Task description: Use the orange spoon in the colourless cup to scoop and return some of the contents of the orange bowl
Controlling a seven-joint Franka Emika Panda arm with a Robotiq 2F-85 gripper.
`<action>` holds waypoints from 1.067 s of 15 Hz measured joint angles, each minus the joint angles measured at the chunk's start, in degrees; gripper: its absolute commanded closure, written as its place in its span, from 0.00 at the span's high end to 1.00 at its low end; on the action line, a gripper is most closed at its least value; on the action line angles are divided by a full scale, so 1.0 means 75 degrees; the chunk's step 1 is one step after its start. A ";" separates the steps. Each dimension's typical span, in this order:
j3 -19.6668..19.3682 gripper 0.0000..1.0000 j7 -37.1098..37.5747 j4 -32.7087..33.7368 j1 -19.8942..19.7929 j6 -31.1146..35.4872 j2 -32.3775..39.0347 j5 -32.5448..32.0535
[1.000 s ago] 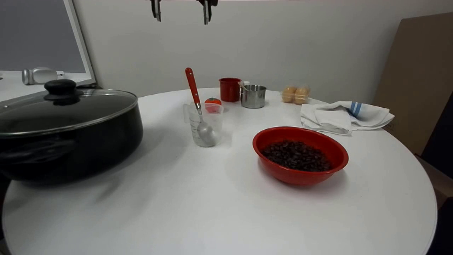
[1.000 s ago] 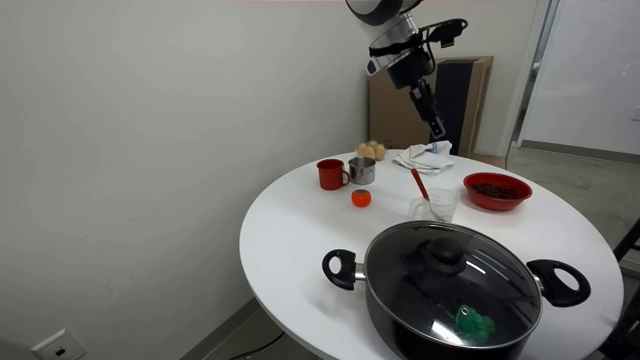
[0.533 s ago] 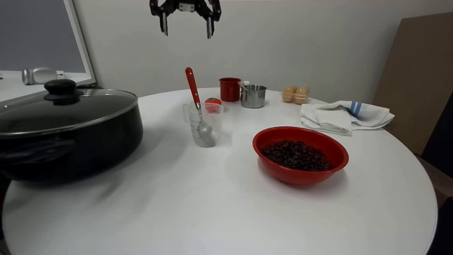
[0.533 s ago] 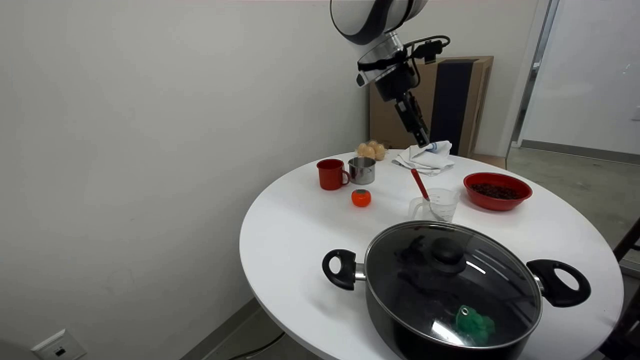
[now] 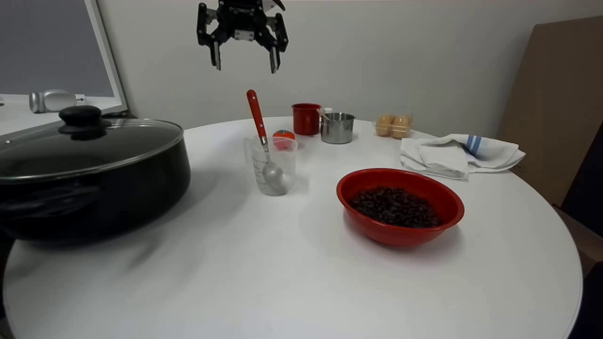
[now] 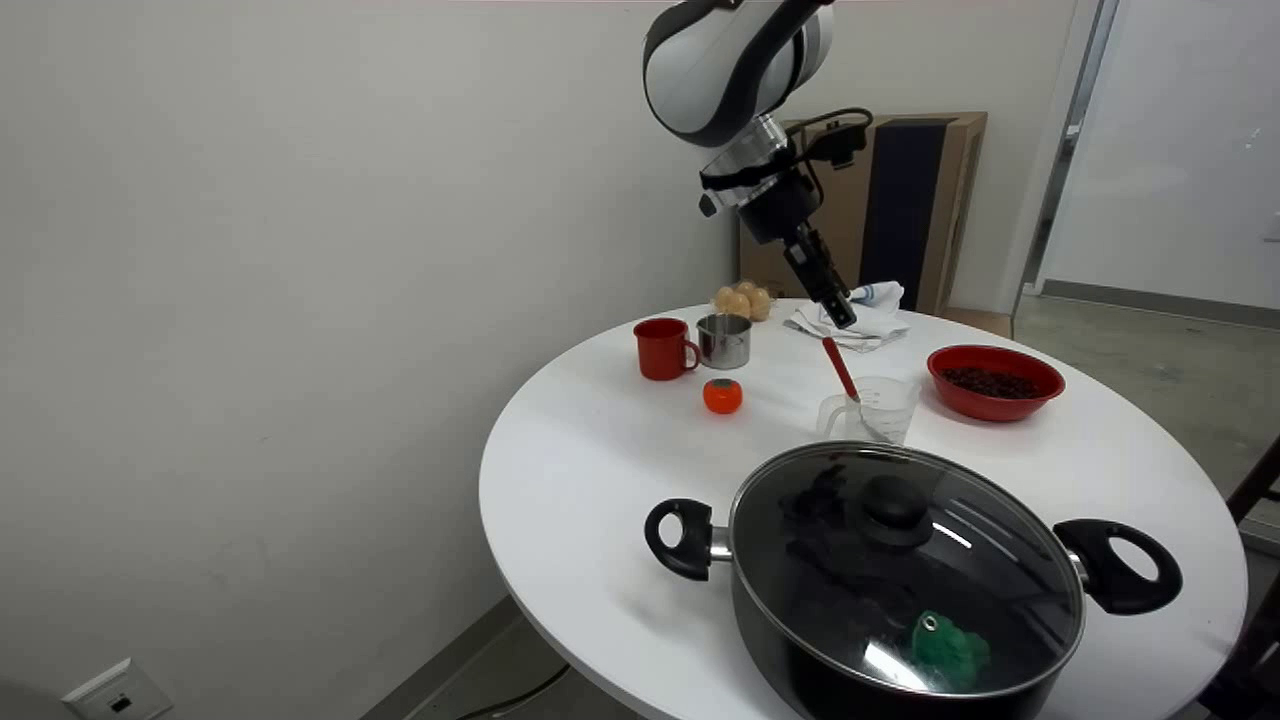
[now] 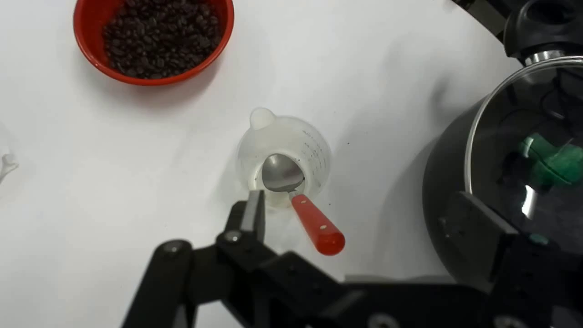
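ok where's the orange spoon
Near the wrist view's middle, the orange spoon leans in the colourless cup, between the orange bowl, upper left, and the black pot, right.

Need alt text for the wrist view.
A red-handled spoon leans in a clear cup on a white table, seen from above, the open claw in the foreground. A red bowl of dark bean-like pieces is cropped at top left, a lidded black pot at right.

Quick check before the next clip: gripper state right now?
Gripper: open, holding nothing; the orange spoon leans in the colourless cup.
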 measured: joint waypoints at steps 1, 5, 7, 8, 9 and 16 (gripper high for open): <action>0.0000 1.00 -0.0048 -0.0001 0.0004 0.0002 0.0059 -0.0082; 0.0000 1.00 -0.0140 -0.0031 0.0008 0.0008 0.0241 -0.0293; 0.0000 1.00 -0.0166 -0.0049 0.0014 0.0010 0.0301 -0.0359; 0.0000 1.00 -0.0171 -0.0048 0.0018 0.0010 0.0332 -0.0377; 0.0000 1.00 -0.0175 -0.0049 0.0024 0.0010 0.0366 -0.0389; 0.0000 1.00 -0.0177 -0.0049 0.0093 0.0110 0.0513 -0.0452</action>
